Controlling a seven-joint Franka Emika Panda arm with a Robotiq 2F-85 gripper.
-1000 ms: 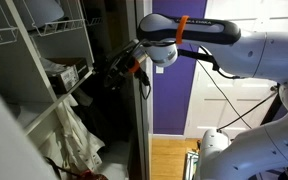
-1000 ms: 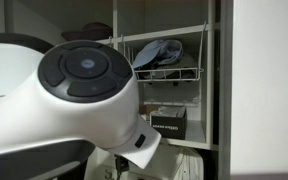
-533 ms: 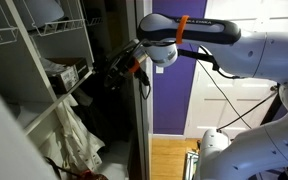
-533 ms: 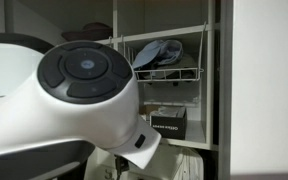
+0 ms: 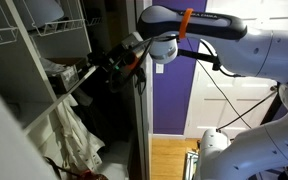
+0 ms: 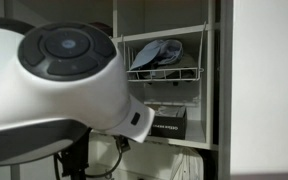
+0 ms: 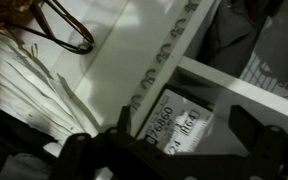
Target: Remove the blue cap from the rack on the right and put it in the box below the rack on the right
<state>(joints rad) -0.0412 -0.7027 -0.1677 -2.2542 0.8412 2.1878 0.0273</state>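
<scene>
Reaching into the closet (image 6: 212, 90), the arm (image 5: 199, 25) comes in from the side. The rack (image 6: 169, 72) carries the blue cap (image 6: 162, 52), directly above the box (image 6: 167, 122). Near this box, the gripper (image 5: 90, 72) has its jaws wide apart.

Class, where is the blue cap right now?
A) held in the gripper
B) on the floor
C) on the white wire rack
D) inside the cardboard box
C: in an exterior view the blue cap lies on the wire rack, above the box.
</scene>
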